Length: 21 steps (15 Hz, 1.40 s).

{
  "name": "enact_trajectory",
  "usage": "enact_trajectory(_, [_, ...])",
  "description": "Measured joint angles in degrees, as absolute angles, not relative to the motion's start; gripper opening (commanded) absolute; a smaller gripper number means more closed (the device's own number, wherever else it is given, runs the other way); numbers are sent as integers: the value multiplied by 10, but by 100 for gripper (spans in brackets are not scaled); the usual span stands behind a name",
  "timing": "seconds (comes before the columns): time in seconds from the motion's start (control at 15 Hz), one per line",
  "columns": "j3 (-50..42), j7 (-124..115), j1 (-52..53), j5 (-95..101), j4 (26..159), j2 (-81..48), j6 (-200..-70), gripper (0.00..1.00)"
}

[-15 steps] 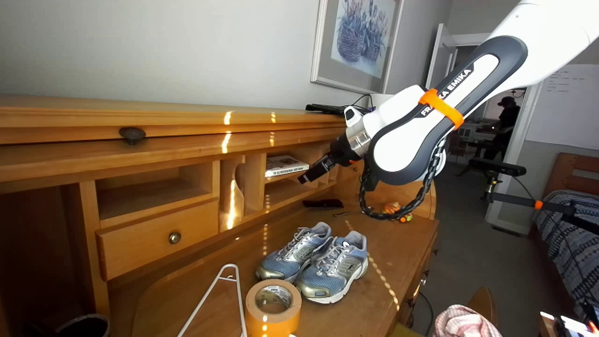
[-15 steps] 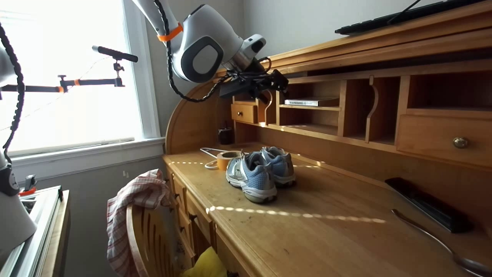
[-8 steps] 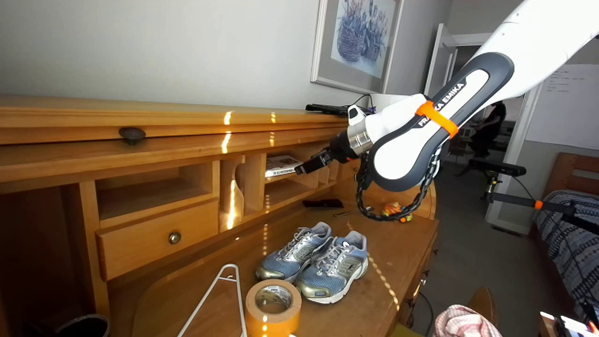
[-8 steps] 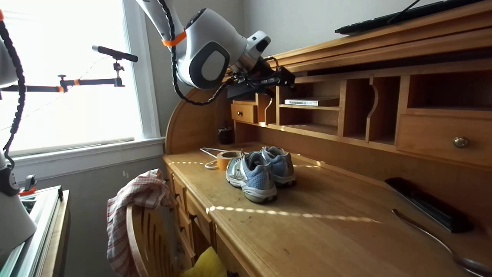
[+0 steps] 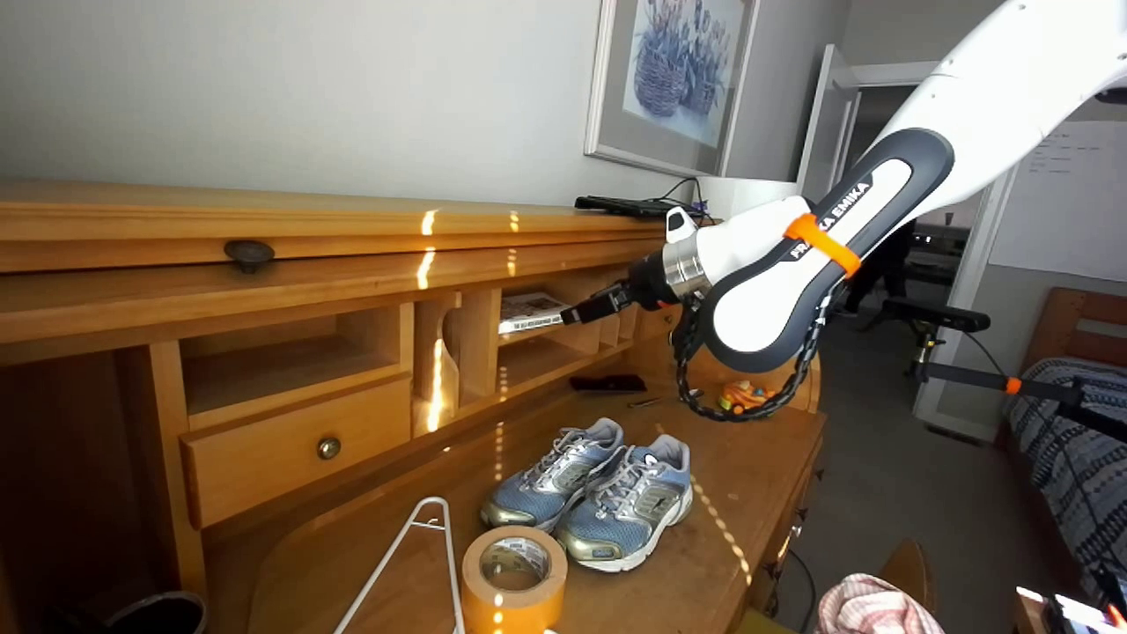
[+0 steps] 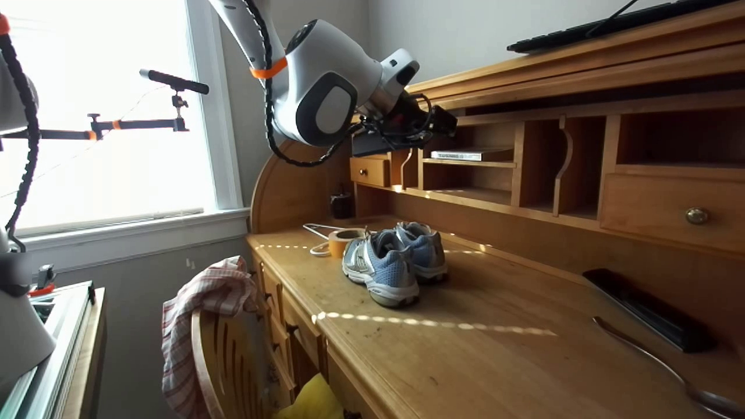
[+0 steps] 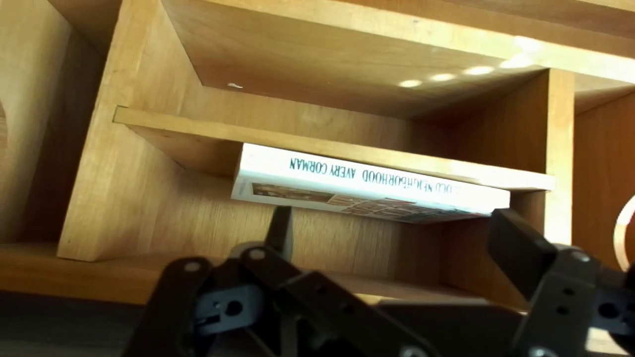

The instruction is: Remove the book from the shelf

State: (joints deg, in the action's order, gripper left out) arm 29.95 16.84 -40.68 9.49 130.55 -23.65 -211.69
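The book point(image 7: 377, 178) is white-spined and lies flat on a thin wooden shelf board point(image 7: 322, 144). The wrist view is upside down, so the spine lettering is inverted. The book also shows in both exterior views point(image 5: 528, 313) point(image 6: 460, 155), in a desk cubby, with its spine facing out. My gripper point(image 7: 392, 215) is open and empty, with its two fingers wide apart. It points at the cubby in both exterior views point(image 5: 568, 317) point(image 6: 451, 125). In the wrist view the fingertips appear on the book's cover side, level with its upper face or above it. Contact cannot be told.
Upright dividers point(image 7: 559, 158) flank the cubby, and the desk's top ledge point(image 5: 352, 277) runs above it. Blue-grey shoes point(image 5: 625, 502), a tape roll point(image 5: 515, 577) and a white hanger point(image 5: 449, 563) stand or lie on the desktop. A black keyboard point(image 6: 617, 26) lies on top.
The gripper has kept about the same height and has swung to a flatter angle. In an exterior view it has shifted right toward the book's cubby. The book has not moved.
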Motion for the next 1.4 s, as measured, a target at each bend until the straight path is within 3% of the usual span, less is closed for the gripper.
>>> enact_trajectory(1.4, [398,112,-566,372,1213,-389,-2125,100])
